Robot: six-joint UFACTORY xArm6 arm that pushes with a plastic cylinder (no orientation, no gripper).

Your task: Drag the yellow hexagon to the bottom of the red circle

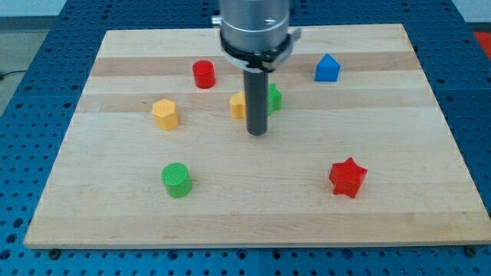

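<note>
The yellow hexagon (165, 113) lies on the wooden board (115, 192), left of centre. The red circle (203, 74) stands above and to its right, near the view's top. My tip (257, 132) rests on the board near the centre, well to the right of the yellow hexagon and below right of the red circle. The rod partly hides a second yellow block (238, 105) and a green block (272, 97) just behind it; their shapes cannot be made out.
A blue block (327, 68) sits at the upper right. A red star (347, 177) lies at the lower right. A green circle (176, 179) stands at the lower left. The board's edges border a blue perforated table.
</note>
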